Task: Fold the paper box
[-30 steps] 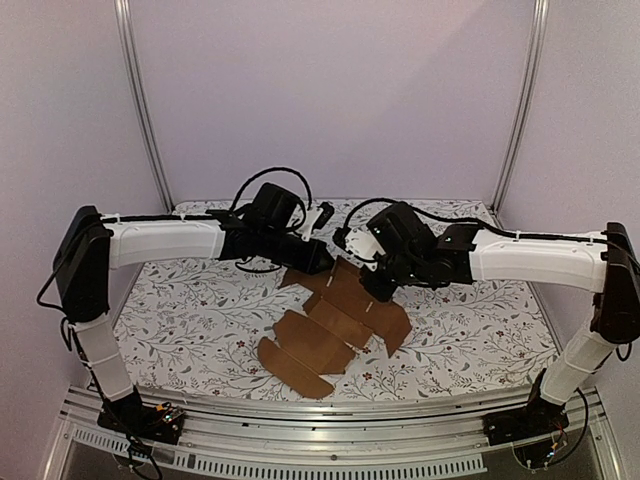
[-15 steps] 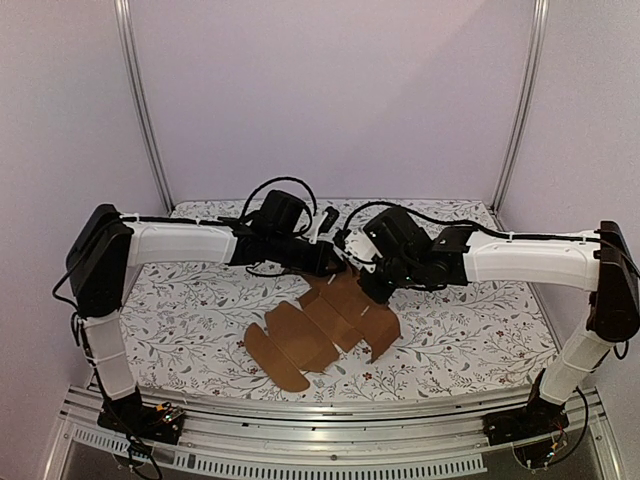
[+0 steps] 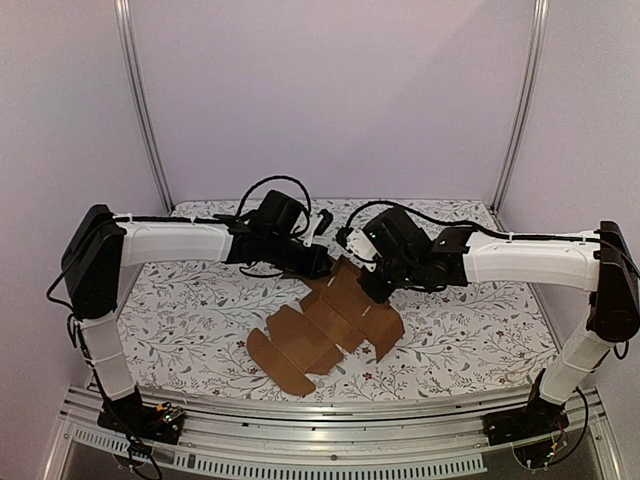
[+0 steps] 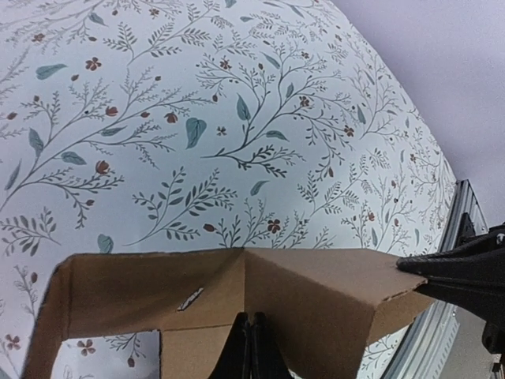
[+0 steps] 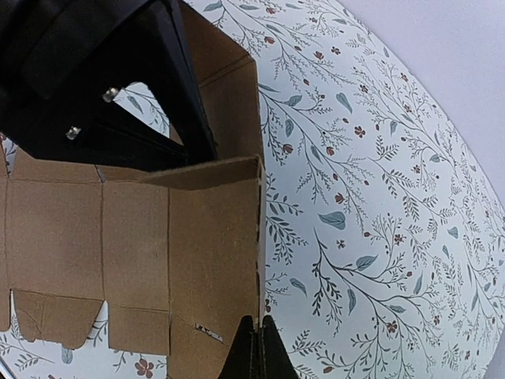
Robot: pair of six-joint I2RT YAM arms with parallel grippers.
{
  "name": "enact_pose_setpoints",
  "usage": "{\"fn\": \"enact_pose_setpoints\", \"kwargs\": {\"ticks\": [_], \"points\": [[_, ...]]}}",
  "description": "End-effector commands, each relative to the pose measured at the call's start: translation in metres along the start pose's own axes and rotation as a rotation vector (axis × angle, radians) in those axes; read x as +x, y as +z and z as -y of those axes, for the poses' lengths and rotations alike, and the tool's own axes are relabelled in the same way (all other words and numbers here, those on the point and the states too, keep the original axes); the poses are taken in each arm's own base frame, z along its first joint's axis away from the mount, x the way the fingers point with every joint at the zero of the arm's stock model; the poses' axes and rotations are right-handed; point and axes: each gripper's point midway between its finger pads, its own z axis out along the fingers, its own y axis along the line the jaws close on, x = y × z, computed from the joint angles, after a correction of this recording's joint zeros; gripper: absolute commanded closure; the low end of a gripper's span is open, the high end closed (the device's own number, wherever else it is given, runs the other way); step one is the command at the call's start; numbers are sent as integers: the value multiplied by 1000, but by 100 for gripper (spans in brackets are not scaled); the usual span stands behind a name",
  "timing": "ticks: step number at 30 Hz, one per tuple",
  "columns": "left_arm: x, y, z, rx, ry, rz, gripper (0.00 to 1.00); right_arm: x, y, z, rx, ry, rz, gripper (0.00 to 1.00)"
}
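Brown cardboard paper box [image 3: 325, 325], die-cut sheet mid-table, near end on floral table [image 3: 190, 300], far edge pinched by right gripper [image 5: 252, 347], left gripper shut and pressing against the cardboard.

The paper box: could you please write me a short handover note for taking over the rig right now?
Left claw: shut and empty, pushing against a panel of the paper box.
Right claw: shut on the same sheet, at its far edge.
Box: an open die-cut sheet, far end lifted, near flaps on the table.
Done: one panel creased upward.
To do: raise the other walls, tuck the flaps, close it.
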Motion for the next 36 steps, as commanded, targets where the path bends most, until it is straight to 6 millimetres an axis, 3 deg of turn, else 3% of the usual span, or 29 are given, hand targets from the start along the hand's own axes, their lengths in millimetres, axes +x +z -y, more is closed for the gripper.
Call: {"fn": "enact_pose_setpoints", "kwargs": {"ticks": [1, 7, 16, 36], "points": [[13, -20, -28, -171, 34, -41, 100, 14, 0, 1, 14, 43, -49, 100], [31, -25, -55, -298, 32, -64, 100, 29, 5, -1, 0, 78, -93, 100], [63, -6, -75, -357, 13, -148, 100, 40, 11, -3, 1, 125, -122, 100], [105, 11, -44, -284, 52, -252, 100, 43, 18, 7, 67, 193, -136, 100]]}}
